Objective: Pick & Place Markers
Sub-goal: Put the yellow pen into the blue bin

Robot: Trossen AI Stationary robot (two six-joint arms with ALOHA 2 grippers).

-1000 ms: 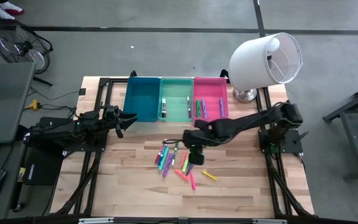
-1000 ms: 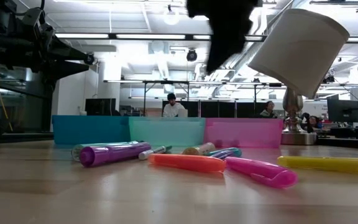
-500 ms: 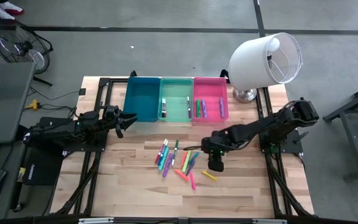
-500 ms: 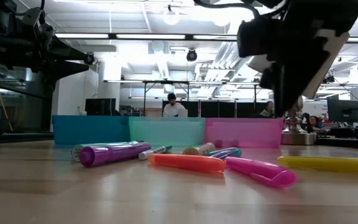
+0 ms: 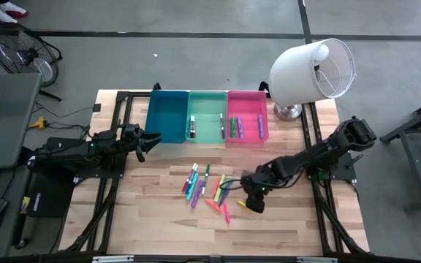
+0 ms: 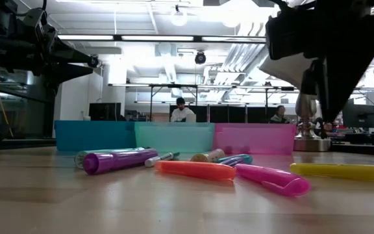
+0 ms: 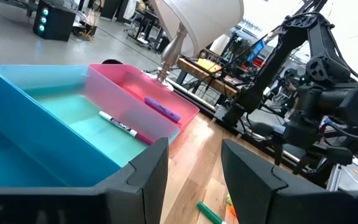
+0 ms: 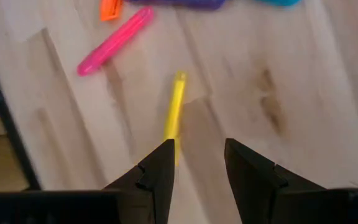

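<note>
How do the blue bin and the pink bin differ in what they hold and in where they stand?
The blue bin shows no markers inside; the pink bin holds a few, some purple. The blue bin stands at the row's left end, near the waiting left gripper; the pink bin stands at the right end, beside the lamp. Both are rectangular, similar in size, and flank the mint bin.

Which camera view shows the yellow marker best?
The right wrist view: the yellow marker lies bare on the wood, just ahead of the open right gripper. The high view shows only its tip beside the gripper. The low view shows it side-on. The left wrist view does not show it.
</note>
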